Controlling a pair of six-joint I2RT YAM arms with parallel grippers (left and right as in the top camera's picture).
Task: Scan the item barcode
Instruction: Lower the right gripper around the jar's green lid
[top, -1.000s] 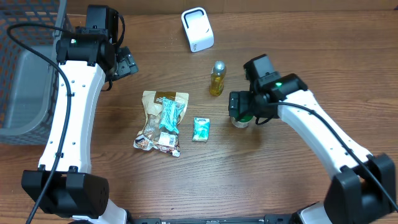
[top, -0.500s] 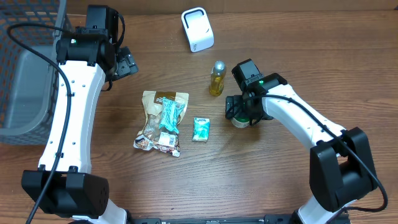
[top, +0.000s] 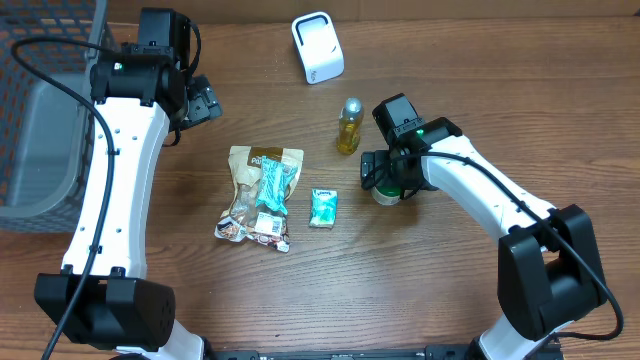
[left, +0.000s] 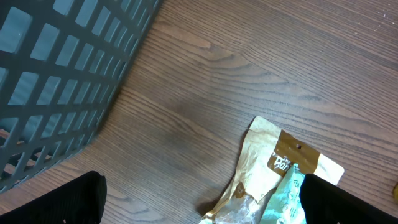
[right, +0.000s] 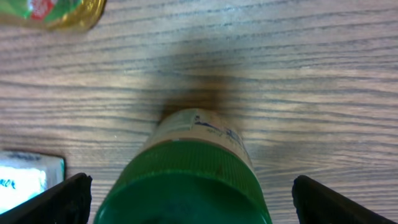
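1. my right gripper hangs over a small jar with a green screw lid. the jar stands upright on the brown wooden table, right of centre.
2. in the right wrist view the gripper's two black fingers are spread as wide as they go, with the lid between them. bare wood shows between the lid and one finger, so nothing is gripped.
3. my left gripper is at the far left, near the grey mesh basket. its fingers gape wide over bare wood and hold nothing.
4. the white box-shaped scanner sits at the far edge, well apart from the jar.
5. a small yellow bottle sits just beyond the jar. a teal sachet lies to the jar's left, and a tan snack bag lies further left.
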